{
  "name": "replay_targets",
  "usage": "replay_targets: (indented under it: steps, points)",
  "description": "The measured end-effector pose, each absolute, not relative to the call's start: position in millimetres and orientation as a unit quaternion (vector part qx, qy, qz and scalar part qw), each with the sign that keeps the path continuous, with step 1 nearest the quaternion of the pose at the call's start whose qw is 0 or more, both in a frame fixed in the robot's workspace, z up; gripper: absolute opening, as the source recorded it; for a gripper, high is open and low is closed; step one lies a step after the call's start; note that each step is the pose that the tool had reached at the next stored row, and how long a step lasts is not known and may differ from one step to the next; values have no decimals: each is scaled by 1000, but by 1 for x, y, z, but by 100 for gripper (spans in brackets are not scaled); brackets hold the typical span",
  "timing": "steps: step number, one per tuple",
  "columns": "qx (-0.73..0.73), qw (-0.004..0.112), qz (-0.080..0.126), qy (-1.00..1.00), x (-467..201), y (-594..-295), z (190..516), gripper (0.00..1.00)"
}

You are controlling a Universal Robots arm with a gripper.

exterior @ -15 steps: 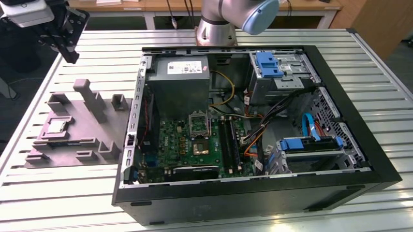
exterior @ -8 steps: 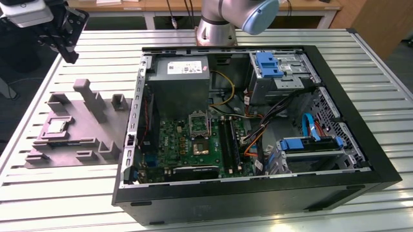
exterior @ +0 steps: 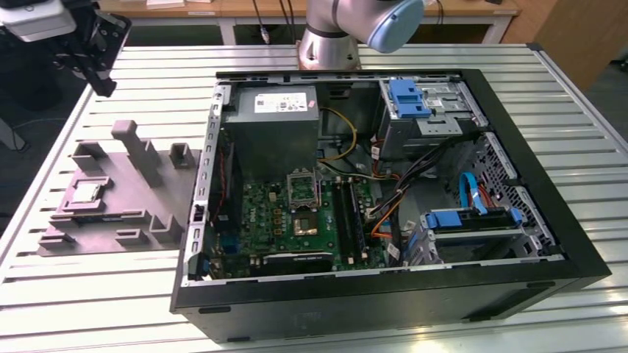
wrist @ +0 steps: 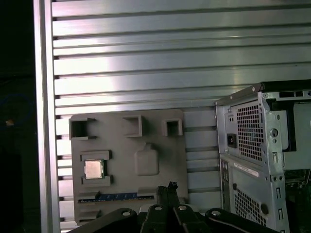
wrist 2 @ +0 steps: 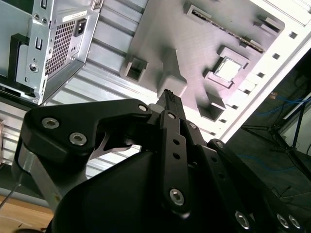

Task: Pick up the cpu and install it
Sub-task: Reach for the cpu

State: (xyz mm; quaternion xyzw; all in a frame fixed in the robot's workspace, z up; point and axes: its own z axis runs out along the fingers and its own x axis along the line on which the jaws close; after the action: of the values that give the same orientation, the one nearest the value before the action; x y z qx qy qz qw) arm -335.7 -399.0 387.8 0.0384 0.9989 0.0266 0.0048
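Plainly the pick-up stage; the gripper (wrist: 168, 186), closed and empty, hangs over the grey tray's (wrist: 116, 148) edge, apart from the cpu (wrist: 93, 169); grasping likely needs it opened and centred there.

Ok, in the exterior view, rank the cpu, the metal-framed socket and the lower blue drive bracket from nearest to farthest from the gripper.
From the gripper, at the exterior view's upper left:
1. cpu, on the grey tray beside the case.
2. metal-framed socket, inside the case, mid-board.
3. lower blue drive bracket, toward the exterior view's right.
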Motion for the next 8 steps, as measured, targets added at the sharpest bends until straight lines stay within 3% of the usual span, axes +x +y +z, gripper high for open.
replay_targets:
  steps: [8]
  points:
    - [38,5,27,999,-339,-399,388,11]
